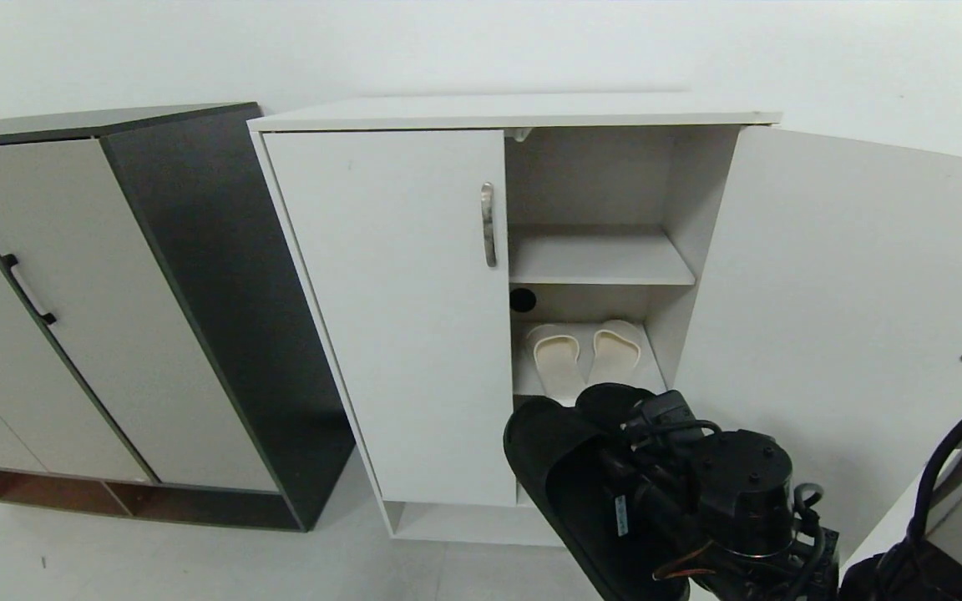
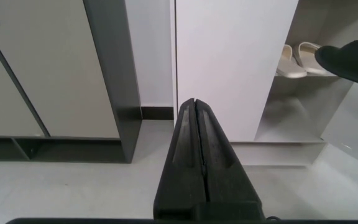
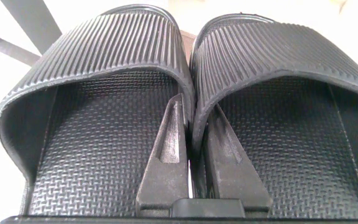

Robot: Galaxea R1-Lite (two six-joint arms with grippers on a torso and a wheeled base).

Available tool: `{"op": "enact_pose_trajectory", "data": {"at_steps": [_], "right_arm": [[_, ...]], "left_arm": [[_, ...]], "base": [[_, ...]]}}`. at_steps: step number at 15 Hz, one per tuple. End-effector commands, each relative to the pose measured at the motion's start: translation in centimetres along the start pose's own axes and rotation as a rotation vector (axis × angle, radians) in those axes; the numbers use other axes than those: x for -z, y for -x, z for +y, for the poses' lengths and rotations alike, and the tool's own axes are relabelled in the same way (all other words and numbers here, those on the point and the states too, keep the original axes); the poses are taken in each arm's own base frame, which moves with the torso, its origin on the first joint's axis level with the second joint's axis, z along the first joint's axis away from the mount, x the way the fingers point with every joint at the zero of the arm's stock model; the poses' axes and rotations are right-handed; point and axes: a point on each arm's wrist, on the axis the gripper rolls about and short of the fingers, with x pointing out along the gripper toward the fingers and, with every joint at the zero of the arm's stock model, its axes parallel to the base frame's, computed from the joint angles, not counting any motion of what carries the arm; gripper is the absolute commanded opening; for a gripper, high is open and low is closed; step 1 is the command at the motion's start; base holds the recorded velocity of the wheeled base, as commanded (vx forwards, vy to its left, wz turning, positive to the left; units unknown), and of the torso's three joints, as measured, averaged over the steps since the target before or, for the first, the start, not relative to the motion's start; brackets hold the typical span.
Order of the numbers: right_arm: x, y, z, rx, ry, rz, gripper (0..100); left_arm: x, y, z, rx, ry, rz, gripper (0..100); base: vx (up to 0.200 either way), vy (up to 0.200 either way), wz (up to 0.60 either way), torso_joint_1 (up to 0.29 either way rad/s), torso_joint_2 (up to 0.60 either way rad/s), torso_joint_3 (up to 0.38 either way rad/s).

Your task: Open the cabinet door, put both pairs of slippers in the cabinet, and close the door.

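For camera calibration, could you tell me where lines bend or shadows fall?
Head view: the cabinet top and open door bow, a wide-lens bend. Left wrist view: shade under the shelf holding the white slippers. Right wrist view: mild sheen on the black slippers.

Dark-sided cabinet (image 1: 197,292), pale door (image 1: 72,292), black handle (image 1: 27,288), at left; grey floor (image 1: 155,559); white wall (image 1: 448,42).

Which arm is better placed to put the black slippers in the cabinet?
Right. The right gripper is shut on the black slippers in front of the open cabinet; the left gripper is shut, empty.
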Motion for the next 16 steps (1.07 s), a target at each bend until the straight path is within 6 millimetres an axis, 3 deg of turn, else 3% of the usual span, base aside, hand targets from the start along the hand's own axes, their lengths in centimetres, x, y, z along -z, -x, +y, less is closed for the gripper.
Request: {"op": "enact_pose_trajectory", "data": {"at_steps": [1,3,9,13,16], "right_arm": [[0.1,0.0,0.0,-0.002,0.002,0.003,0],[0.4,0.0,0.0,-0.002,0.004,0.014,0],[1.2,-1.4,-0.4,-0.031,-0.016,-0.063,0],[-1.3,-4.2,1.6,0.203,-0.058,-0.005,0],[-4.2,-5.1,3.0,0.327,-0.08,0.028,0]], "left_arm": [[0.0,0.0,0.0,-0.001,0.0,0.001,0],[0.0,0.0,0.0,-0.001,0.0,0.001,0],[0.0,0.0,0.0,0.0,0.0,0.001,0],[0.0,0.0,0.0,0.002,-0.001,0.001,0],[0.0,0.0,0.0,0.002,-0.001,0.001,0]], "base": [[0.0,0.0,0.0,0.0,0.0,0.0],[0.0,0.0,-0.6,0.002,0.0,0.007],[0.0,0.0,0.0,0.0,0.0,0.0],[0.0,0.0,0.0,0.0,0.0,0.0],[0.0,0.0,0.0,0.0,0.0,0.0]]}}
